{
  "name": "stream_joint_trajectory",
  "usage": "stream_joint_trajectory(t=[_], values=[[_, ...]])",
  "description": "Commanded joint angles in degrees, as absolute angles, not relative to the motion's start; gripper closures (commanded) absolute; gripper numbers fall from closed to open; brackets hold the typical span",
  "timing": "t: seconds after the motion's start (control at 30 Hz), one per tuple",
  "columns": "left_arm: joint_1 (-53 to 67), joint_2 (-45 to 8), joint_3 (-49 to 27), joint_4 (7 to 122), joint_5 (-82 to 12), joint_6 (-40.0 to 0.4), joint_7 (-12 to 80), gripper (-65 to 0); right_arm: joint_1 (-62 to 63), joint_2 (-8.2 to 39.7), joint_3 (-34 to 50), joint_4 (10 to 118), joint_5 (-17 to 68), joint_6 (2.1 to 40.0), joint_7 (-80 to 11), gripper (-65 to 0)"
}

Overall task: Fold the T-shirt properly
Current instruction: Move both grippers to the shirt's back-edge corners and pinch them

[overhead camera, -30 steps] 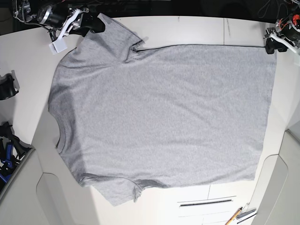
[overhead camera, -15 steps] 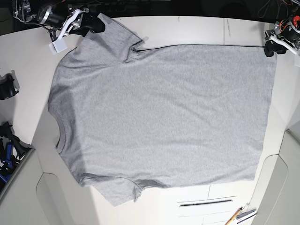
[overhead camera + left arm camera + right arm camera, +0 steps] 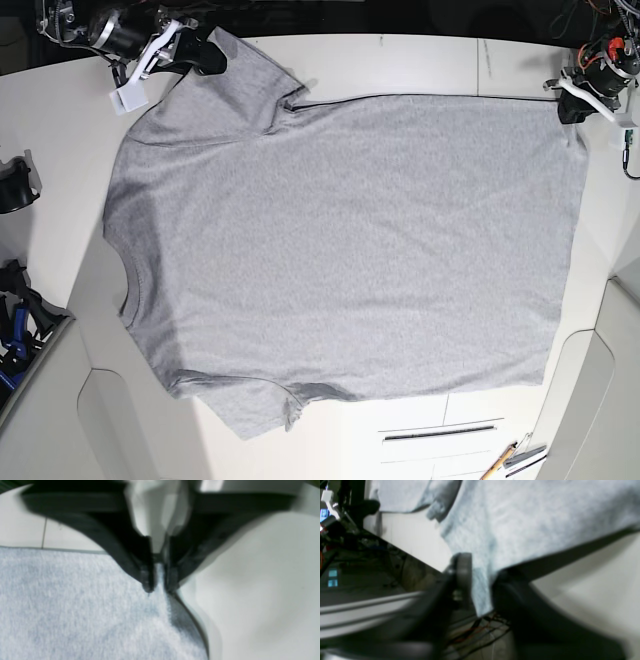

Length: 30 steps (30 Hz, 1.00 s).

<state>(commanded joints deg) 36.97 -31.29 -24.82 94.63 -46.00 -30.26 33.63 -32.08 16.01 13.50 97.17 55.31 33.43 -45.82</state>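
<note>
The grey T-shirt (image 3: 340, 250) lies spread flat on the white table (image 3: 400, 60), plain side up, with its neck at the left and its hem at the right. At the far right, my left gripper (image 3: 572, 108) is shut on the far hem corner. The left wrist view shows its black fingers (image 3: 147, 580) pinching the shirt's corner (image 3: 160, 572), with the left gripper (image 3: 158, 585) low over the table. At the far left, my right gripper (image 3: 207, 55) is shut on the far sleeve edge. In the right wrist view the right gripper (image 3: 481, 585) has a fold of cloth (image 3: 482, 592) between its fingers.
Black parts (image 3: 15, 185) and blue-and-black tools (image 3: 15, 325) sit off the table's left edge. A pencil and small tools (image 3: 515, 458) lie at the near right. A dark slot (image 3: 440, 432) runs along the near edge. A white tag (image 3: 125, 100) hangs by the right arm.
The left gripper has shifted a little left and nearer with the hem corner. The right gripper has edged slightly right and nearer. The shirt's body has not moved.
</note>
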Motion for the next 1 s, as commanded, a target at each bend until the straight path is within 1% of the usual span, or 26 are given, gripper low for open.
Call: stream_joint_trajectory(t=[0.03,0.07,0.17,0.23,0.4,0.53,0.6,0.73,0.83,1.0], values=[[36.99,-31.29,-24.82,94.63,-45.98,-30.30,33.06,0.0,-32.10,16.01,13.50,97.17,55.29,33.43,-45.80,0.0],[36.99,-31.29,-24.82,94.63,-45.95,-31.11,32.60,0.0,-32.08,16.01,13.50,97.17,55.29,33.43,-45.87,0.0],[36.99,-31.31,-24.82,94.65,-44.64,-35.86,29.85,0.0,-32.10,15.99,13.50,97.43,55.59,33.45,-45.87,0.0],[36.99,-31.31,-24.82,94.67,-44.75,-36.77,29.32,0.0,-32.14,15.99,13.65,98.61,56.64,33.45,-46.19,0.0],[37.01,-31.31,-27.07,96.01,-45.71,-36.75,29.41,0.0,-32.91,16.03,16.69,105.12,58.41,33.95,-48.16,0.0],[36.93,-31.48,-29.89,96.88,-48.29,-36.75,29.36,0.0,-32.80,16.03,19.59,110.80,58.28,33.93,-48.21,0.0],[35.97,-31.77,-29.91,96.90,-48.84,-36.86,29.39,0.0,-31.44,16.08,20.14,112.20,58.00,33.91,-48.21,0.0],[32.73,-31.77,-29.91,96.90,-48.23,-36.91,29.39,0.0,-27.46,16.05,20.14,111.98,55.24,33.87,-47.99,0.0],[29.54,-31.77,-29.91,96.86,-45.43,-36.91,29.39,0.0,-23.83,16.05,20.14,110.63,54.13,33.87,-47.99,0.0],[25.45,-31.79,-28.23,95.15,-44.64,-36.67,29.36,0.0,-15.14,16.08,20.12,102.30,54.00,33.87,-48.05,0.0]])
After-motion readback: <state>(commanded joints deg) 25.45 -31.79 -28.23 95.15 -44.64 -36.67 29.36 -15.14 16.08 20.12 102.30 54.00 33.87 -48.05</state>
